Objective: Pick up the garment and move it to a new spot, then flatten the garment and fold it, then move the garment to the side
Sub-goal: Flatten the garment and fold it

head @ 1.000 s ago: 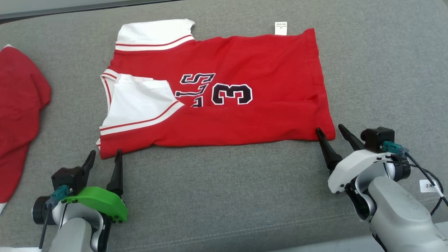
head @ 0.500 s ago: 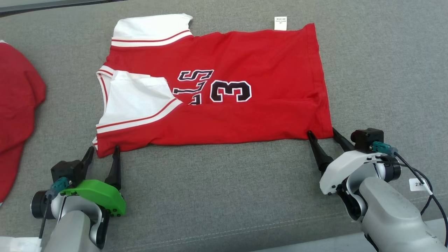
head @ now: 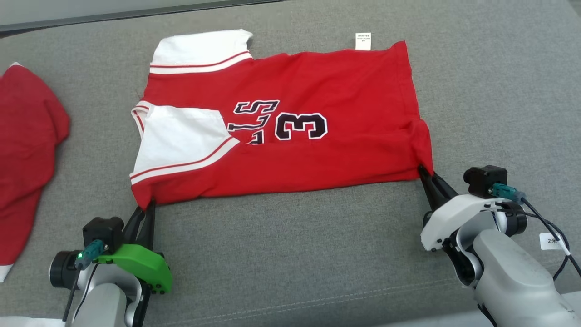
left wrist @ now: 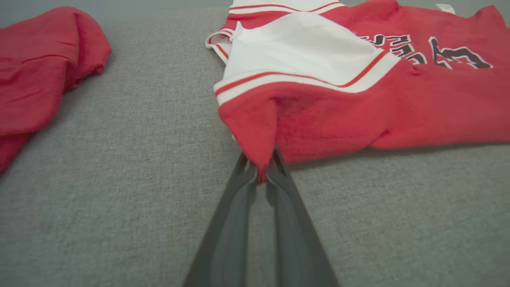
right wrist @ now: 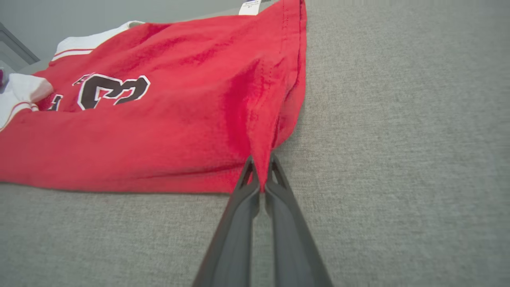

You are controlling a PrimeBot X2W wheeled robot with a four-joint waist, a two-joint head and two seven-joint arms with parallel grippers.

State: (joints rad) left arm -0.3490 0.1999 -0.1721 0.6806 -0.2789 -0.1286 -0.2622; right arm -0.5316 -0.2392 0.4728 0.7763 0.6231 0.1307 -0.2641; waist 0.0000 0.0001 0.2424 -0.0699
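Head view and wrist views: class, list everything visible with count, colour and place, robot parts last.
red-and-white cloth jersey with a black 3: one, red with white sleeves, flat mid-surface
small white label: one, white, at the jersey's far edge
second red cloth garment: one, red, at the left edge
grey woven fabric surface: one, grey, beneath everything
left gripper: one, dark fingers, green housing, shut on the jersey's near left corner
right gripper: one, dark fingers, white housing, shut on its near right corner

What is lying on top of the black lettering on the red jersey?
A folded-in white sleeve with red-striped trim covers part of the black lettering on the red jersey; letters beneath are hidden.
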